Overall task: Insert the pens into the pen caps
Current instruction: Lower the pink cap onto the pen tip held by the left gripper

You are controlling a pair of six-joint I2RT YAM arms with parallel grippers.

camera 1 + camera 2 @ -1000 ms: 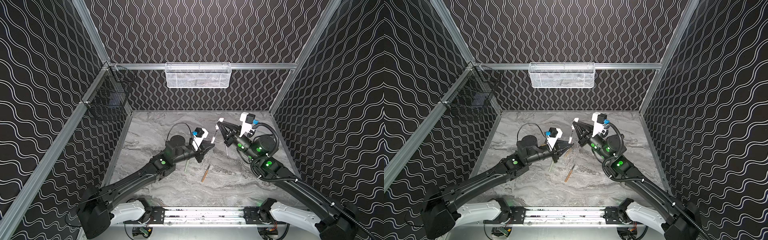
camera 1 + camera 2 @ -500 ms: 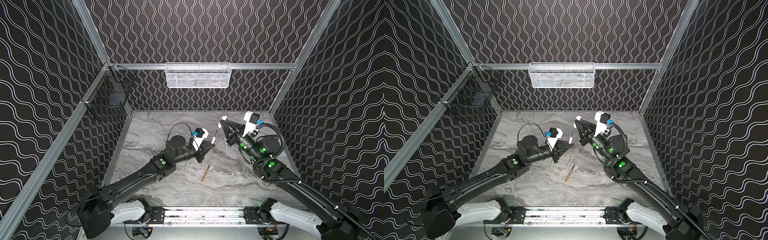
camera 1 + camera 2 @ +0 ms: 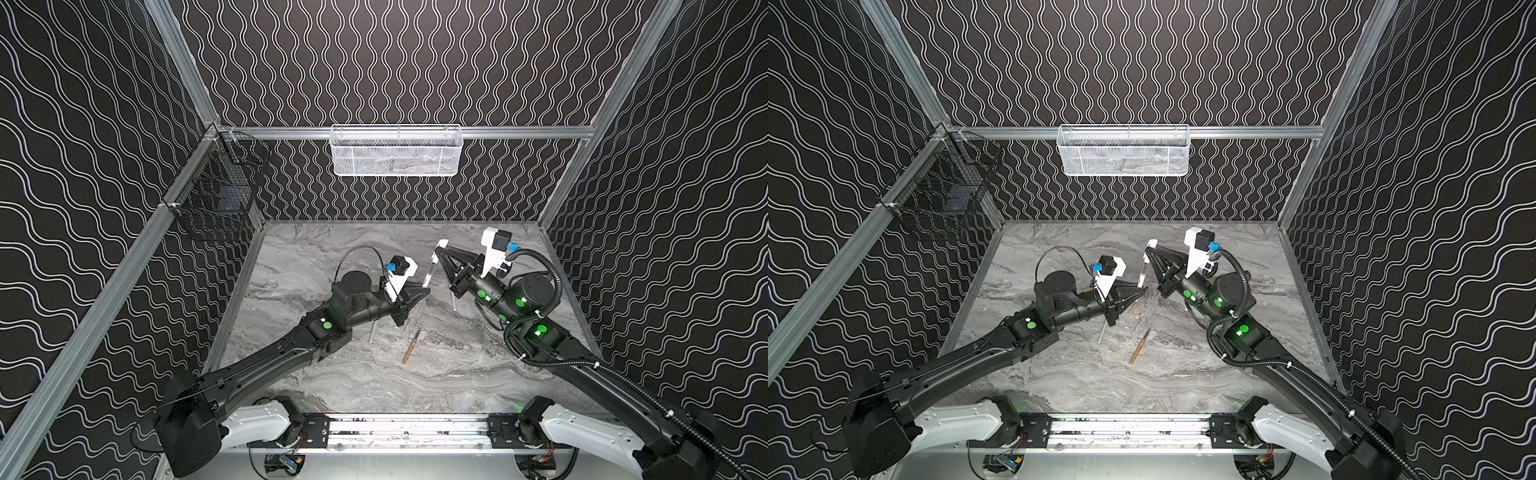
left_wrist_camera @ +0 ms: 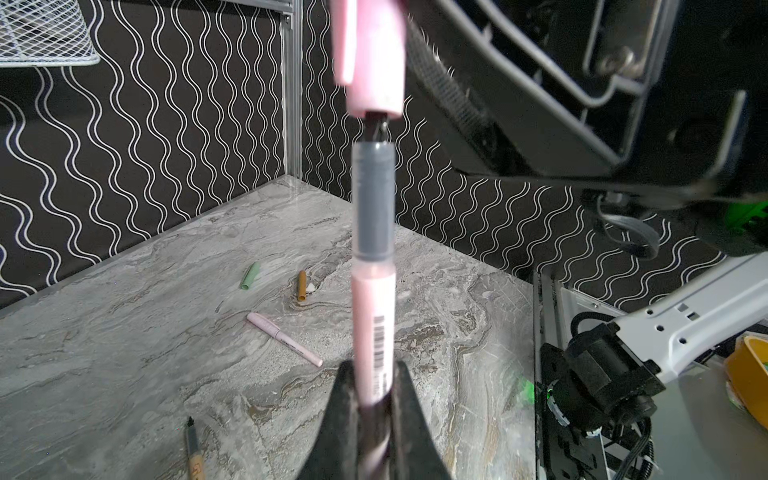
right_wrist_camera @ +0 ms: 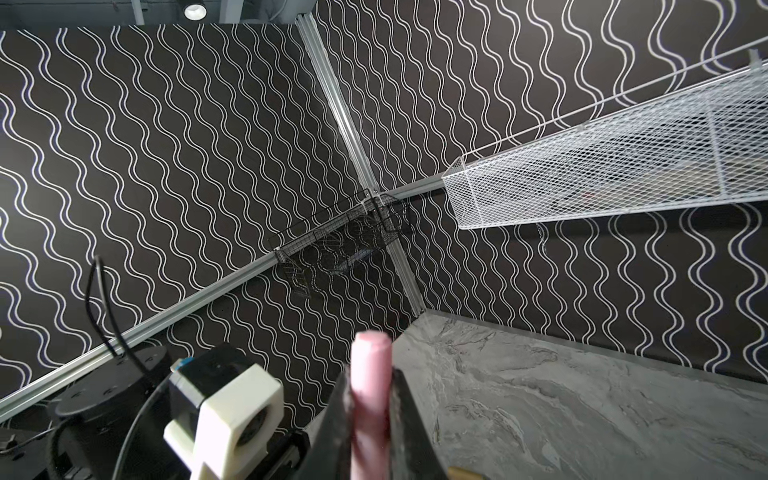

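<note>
Since a second ago the right arm's wrist has swung slightly toward the near side while the left arm has barely stirred, so the two claws stay tip to tip above the bench (image 3: 316, 257). Left claw (image 4: 370, 386) is clamped narrow on the lower barrel of a pale pink pen (image 4: 372, 316), holding it upright in the air; right claw (image 5: 370, 386) is pinched shut on the matching pink cap (image 4: 370, 54) directly over it. From the left wrist view the dark tip sits just inside the cap's mouth, with the whole grey grip section still bare, so I judge the insertion has only begun. Next the two need pushing together along the pen's axis, kept in line, until the cap covers the grey part. Still lying on the bench are a green cap (image 4: 250, 275), a tan cap (image 4: 302, 285), a bare tan pen (image 3: 411, 347), a green pen (image 3: 372, 332) and a second pink pen (image 4: 284, 338) that looks capped
</note>
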